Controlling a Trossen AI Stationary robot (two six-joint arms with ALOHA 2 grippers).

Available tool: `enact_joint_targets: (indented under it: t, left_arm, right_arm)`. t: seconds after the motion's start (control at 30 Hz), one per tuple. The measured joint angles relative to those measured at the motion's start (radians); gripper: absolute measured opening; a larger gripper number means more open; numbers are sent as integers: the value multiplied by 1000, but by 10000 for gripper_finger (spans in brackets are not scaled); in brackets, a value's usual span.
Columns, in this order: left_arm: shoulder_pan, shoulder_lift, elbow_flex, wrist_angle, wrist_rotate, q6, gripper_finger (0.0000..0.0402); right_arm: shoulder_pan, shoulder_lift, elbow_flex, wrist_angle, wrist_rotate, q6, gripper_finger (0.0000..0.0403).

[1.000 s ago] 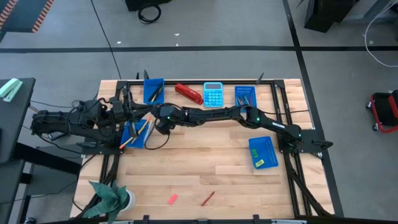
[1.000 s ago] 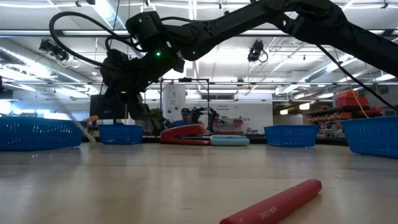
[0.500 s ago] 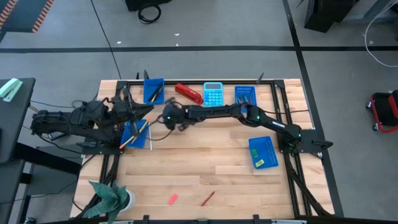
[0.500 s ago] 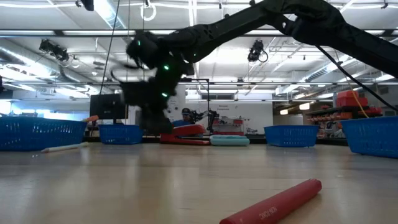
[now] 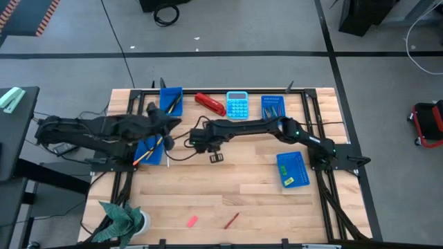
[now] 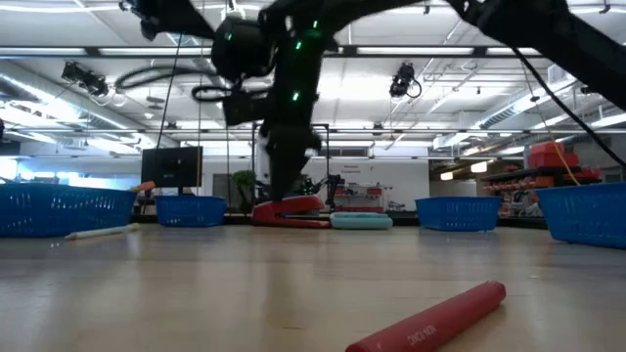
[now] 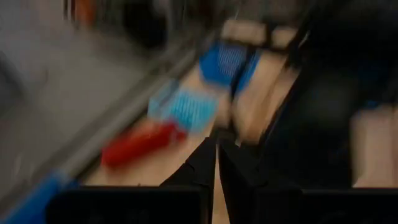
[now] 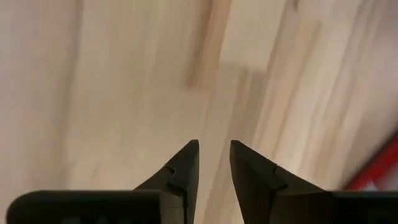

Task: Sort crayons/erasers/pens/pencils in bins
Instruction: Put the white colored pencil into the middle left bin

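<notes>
The right gripper (image 8: 208, 163) hangs over bare table (image 5: 228, 194), fingers parted and empty, left gripper (image 7: 217, 163) shut empty near the left bin (image 5: 147, 152) holding pencils (image 5: 154, 147), one crayon (image 5: 231, 220) by the open front edge

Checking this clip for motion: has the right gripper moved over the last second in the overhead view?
Yes. The right gripper has drawn away from the pencil bin at the table's left edge, toward the table's middle, and now sits below the red stapler.

Left claw (image 7: 216, 163) closed, right claw (image 8: 213, 163) parted.
</notes>
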Motion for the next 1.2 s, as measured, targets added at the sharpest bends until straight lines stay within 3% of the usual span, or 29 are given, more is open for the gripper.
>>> enact_joint_targets:
  t: [0.13, 0.23, 0.4, 0.57, 0.7, 0.97, 1.2]
  left_arm:
    - [4, 140, 178, -413, 35, -281, 30]
    - [8, 227, 264, -536, 149, -342, 33]
    - [14, 344, 296, -572, 375, -428, 33]
    - [16, 477, 294, -682, 393, -583, 28]
    - [33, 567, 294, -675, 438, -702, 32]
    - [73, 699, 295, -691, 603, -952, 48]
    - [75, 754, 295, -708, 608, -1146, 52]
  right_arm:
    - [15, -81, -48, -131, -3, 121, 97]
    - [18, -171, -170, -153, -43, 164, 97]
    - [3, -368, -495, -66, -100, 196, 96]
    - [-37, -593, -835, 159, -99, 260, 96]
    - [-56, -753, -1034, 356, -87, 296, 96]
    - [-54, -989, -1233, 629, -55, 170, 96]
    - [-54, -1115, -1322, 679, -54, 100, 96]
